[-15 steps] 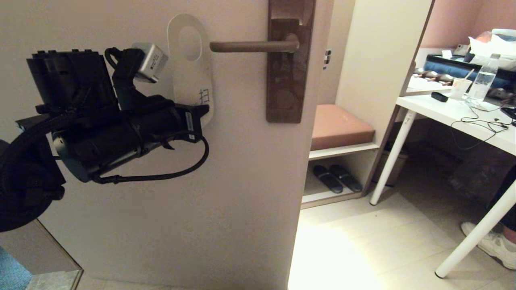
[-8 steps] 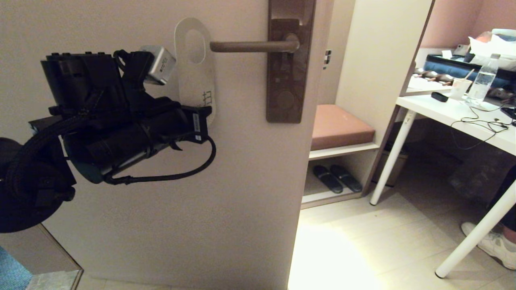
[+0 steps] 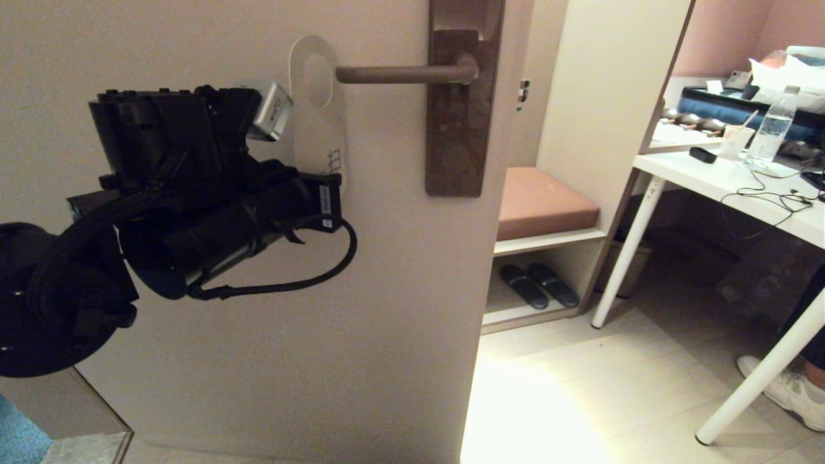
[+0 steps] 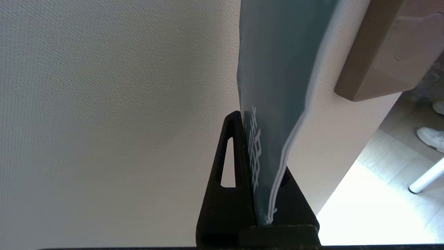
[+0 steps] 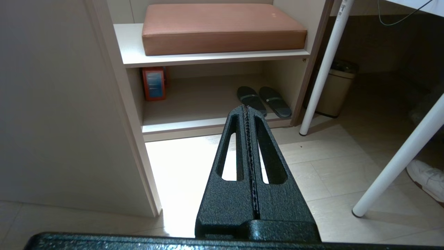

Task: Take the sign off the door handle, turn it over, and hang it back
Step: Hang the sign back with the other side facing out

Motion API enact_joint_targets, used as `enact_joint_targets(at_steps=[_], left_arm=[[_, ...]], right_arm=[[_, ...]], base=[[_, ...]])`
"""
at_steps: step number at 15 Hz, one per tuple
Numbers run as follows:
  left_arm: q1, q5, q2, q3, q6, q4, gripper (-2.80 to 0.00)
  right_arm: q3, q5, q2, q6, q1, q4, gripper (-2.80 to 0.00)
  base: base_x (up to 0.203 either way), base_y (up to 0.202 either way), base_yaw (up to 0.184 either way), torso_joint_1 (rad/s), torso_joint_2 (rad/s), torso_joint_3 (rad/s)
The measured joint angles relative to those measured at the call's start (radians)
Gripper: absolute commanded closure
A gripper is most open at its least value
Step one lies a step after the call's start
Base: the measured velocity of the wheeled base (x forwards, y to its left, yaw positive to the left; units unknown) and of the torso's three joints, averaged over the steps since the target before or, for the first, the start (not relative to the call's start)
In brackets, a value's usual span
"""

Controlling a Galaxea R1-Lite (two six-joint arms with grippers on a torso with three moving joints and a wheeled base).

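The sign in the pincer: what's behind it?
Behind the sign is the plain beige door, showing through its big hole. The left pincer, clamped on its lower end, covers that part. The lever's tip sits just beside the hole's edge.

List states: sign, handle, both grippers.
sign: off the handle, upright beside its tip, pale side to the head camera, blue side to the door, bottom end clamped
handle: level, bare, nothing hung on it
left gripper: shut on the sign's bottom end, close to the door
right gripper: shut, empty, parked, pointing at the floor by the shelf
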Motion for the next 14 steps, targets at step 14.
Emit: enact_joint_targets(at_steps=[14], left_arm=[[-0.075,0.065,0.015,-0.012,-0.002,-0.001,0.00]], right_arm=[[0.000,0.000,0.000,0.000,0.000,0.000,0.00]], base=[[0.000,0.000,0.000,0.000,0.00,0.000]])
